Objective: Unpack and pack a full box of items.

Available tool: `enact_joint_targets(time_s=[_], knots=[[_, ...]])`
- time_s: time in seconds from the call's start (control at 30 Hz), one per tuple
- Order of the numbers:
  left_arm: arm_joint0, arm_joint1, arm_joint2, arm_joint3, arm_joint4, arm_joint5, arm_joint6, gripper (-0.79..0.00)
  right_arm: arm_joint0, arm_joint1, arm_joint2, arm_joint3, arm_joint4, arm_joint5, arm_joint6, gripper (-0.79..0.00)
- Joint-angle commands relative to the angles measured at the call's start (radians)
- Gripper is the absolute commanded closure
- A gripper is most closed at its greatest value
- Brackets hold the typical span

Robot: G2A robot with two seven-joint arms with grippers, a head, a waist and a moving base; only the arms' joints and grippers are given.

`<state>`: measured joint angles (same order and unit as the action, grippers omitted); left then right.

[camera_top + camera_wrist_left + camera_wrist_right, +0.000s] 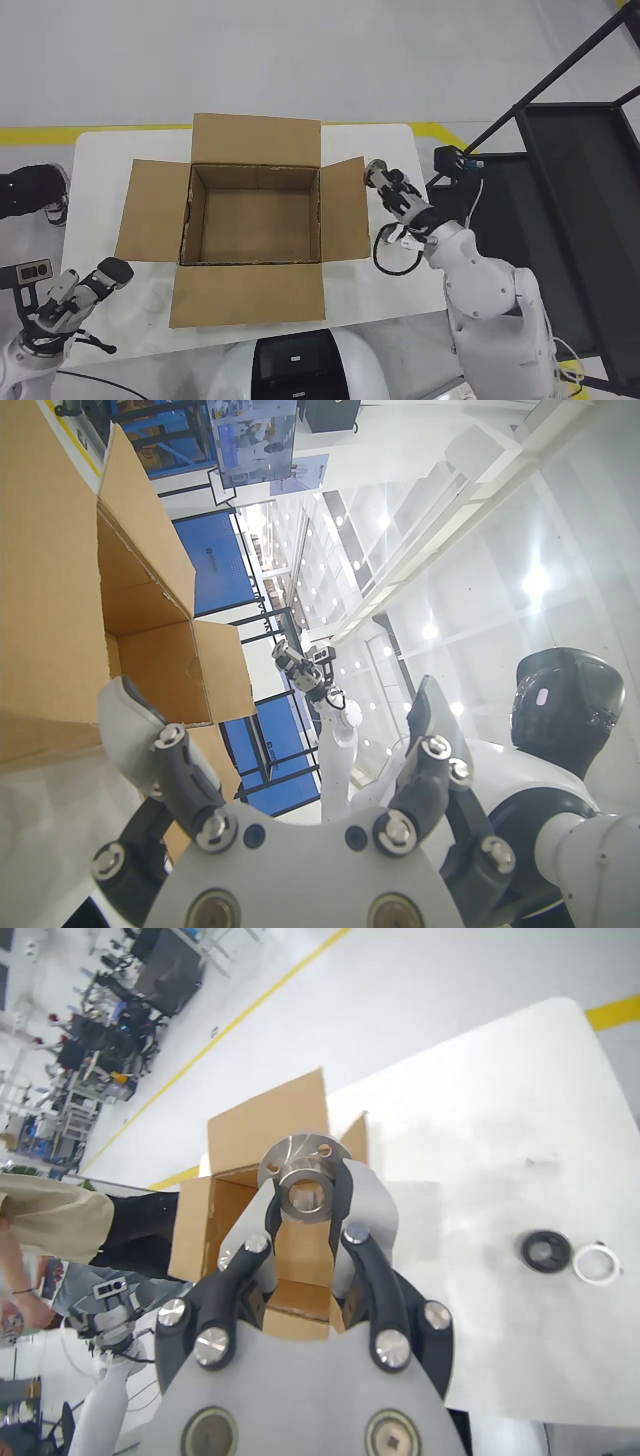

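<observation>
Gripping a flanged metal bushing [303,1163], the right gripper [305,1195] hangs by the right-hand flap of the open cardboard box [255,178] on the white table [100,180]. The left gripper [100,278], jaws spread and empty, sits by the table's near left corner.

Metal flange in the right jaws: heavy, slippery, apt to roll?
Metal flange looks thick-walled and machined, so probably heavy for its size. Shiny barrel may slip. Round rim: likely rolls if laid sideways on the table.

White arms [480,285], glossy black head [567,700] — left hand [275,695] and right hand [306,1190]: grey plates, black linkages, silver screws.
</observation>
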<state>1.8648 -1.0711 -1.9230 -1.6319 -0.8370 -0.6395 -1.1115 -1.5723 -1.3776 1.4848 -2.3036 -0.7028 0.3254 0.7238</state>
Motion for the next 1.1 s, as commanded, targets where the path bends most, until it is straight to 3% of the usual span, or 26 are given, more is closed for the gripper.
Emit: enact_joint_targets(time_s=[0.0,0.37,0.63,0.8,0.83,0.87,0.9,0.93,1.07], knots=[[0.000,0.000,0.000,0.000,0.000,0.000,0.000,-0.785,0.052,0.001,-0.048,0.037,0.002,-0.041,0.019,0.000],[0.000,0.000,0.000,0.000,0.000,0.000,0.000,-0.785,0.408,-0.021,-0.396,0.388,-0.106,-0.040,0.208,0.000],[0.000,0.000,0.000,0.000,0.000,0.000,0.000,-0.785,0.579,-0.061,-0.626,0.662,-0.209,0.009,0.283,0.000],[0.000,0.000,0.000,0.000,0.000,0.000,0.000,-0.785,0.624,-0.080,-0.681,0.755,-0.236,0.063,0.312,0.000],[0.000,0.000,0.000,0.000,0.000,0.000,0.000,-0.785,0.629,-0.081,-0.689,0.769,-0.248,0.068,0.320,-0.040],[0.000,0.000,0.000,0.000,0.000,0.000,0.000,-0.785,0.633,-0.083,-0.693,0.779,-0.256,0.073,0.329,-0.348],[0.000,0.000,0.000,0.000,0.000,0.000,0.000,-0.785,0.635,-0.084,-0.693,0.787,-0.259,0.085,0.333,-0.733],[0.000,0.000,0.000,0.000,0.000,0.000,0.000,-0.785,0.635,-0.086,-0.692,0.790,-0.257,0.094,0.337,-0.785],[0.000,0.000,0.000,0.000,0.000,0.000,0.000,-0.785,0.620,-0.085,-0.663,0.762,-0.218,0.099,0.339,-0.785]])
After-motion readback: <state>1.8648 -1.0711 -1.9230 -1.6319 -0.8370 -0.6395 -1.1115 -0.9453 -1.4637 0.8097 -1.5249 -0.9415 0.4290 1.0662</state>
